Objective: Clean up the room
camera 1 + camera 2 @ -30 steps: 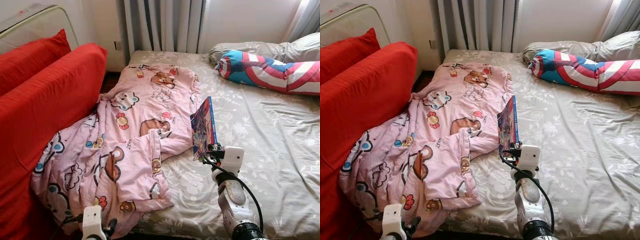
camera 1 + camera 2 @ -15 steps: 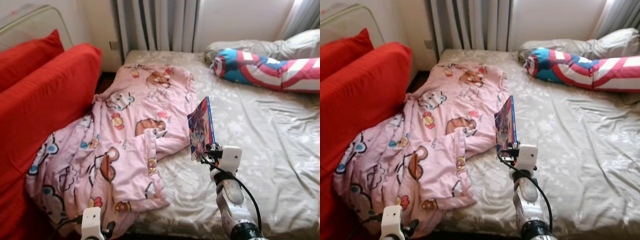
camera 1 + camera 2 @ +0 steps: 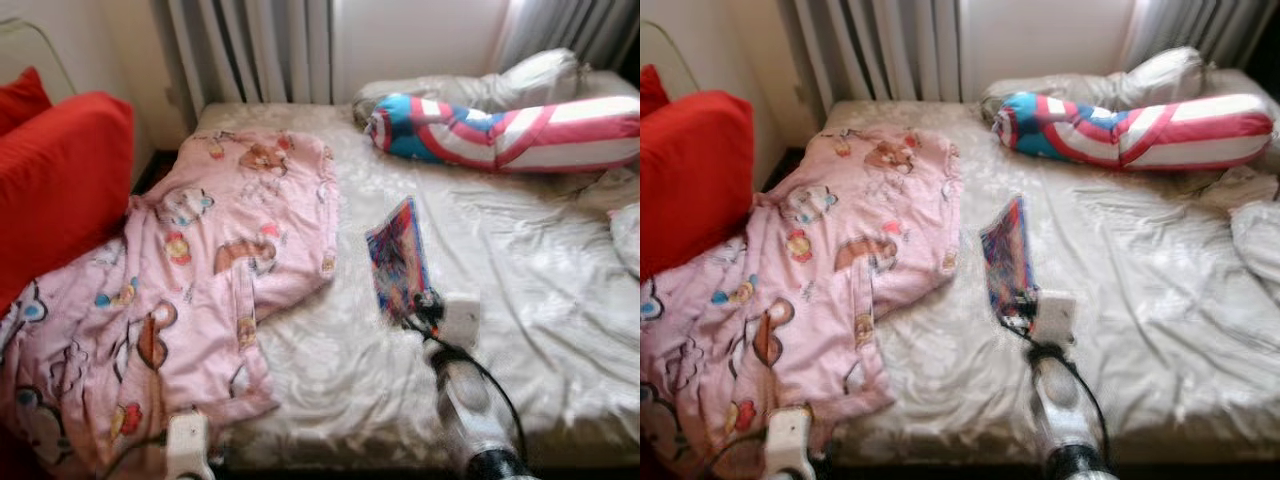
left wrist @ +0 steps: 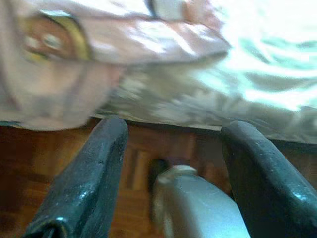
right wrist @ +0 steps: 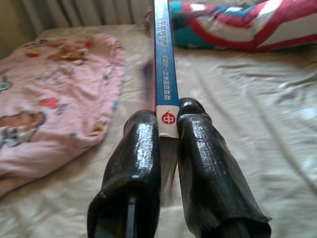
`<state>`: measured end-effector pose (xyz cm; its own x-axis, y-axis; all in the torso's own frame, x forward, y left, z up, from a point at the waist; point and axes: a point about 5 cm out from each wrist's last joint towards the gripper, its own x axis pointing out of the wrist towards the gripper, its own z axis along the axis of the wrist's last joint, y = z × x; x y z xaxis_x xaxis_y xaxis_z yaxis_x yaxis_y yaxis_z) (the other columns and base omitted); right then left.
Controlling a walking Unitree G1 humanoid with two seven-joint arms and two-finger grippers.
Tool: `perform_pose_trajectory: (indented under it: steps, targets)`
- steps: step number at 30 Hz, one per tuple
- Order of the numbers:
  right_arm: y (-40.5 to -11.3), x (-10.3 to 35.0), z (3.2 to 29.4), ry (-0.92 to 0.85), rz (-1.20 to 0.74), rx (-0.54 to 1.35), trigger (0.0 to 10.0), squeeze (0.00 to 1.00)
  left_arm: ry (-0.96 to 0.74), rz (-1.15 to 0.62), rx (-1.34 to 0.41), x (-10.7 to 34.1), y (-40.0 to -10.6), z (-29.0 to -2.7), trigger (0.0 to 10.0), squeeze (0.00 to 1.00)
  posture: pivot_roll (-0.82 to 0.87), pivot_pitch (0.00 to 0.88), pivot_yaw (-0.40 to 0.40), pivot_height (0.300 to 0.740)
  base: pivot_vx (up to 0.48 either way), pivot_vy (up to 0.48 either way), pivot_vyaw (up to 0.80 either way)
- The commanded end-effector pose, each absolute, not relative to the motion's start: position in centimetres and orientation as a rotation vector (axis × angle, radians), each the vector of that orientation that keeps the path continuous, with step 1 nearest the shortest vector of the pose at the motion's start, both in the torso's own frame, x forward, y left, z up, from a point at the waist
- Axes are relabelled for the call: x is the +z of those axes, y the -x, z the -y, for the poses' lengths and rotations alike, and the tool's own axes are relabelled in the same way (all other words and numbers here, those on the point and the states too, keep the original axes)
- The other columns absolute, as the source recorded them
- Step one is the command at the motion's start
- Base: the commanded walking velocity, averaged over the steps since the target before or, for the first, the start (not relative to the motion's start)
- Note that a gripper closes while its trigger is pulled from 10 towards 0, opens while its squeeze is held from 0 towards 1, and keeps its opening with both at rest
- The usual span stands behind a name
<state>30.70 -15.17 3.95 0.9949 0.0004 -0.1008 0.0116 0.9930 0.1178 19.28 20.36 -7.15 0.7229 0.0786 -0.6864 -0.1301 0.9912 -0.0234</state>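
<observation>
A thin book stood on edge above the bed, pinched by its blue spine in the right pincer. A pink blanket lay beside it. The left pincer, fingers spread, hung over wooden floor.

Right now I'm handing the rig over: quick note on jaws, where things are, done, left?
Right gripper: jaws shut on the book, held upright by its spine above the bed.
Left gripper: jaws open, holding nothing, low at the bed's foot edge.
Pink blanket lies crumpled, spilling off the bed's left side; striped pillow at the head.
Done: book picked up.
Left: put the book away, tidy the blanket.
</observation>
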Motion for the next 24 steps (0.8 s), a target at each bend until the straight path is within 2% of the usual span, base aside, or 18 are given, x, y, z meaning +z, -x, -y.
perform_pose_trajectory:
  steps: [1,24]
  targets:
    - [-31.36,5.09,14.36,-0.118,-0.046,0.022,10.0,0.0,0.051,-0.769,0.117,-7.26,-18.93,-20.88,10.0,0.0,0.12,0.069,-0.02,0.738,0.0,-0.326,0.0]
    - [-31.36,5.13,14.43,-0.111,-0.039,0.013,10.0,0.0,0.052,-0.752,0.114,-7.1,-19.21,-20.76,10.0,0.0,0.12,0.069,-0.018,0.738,0.0,-0.326,0.0]
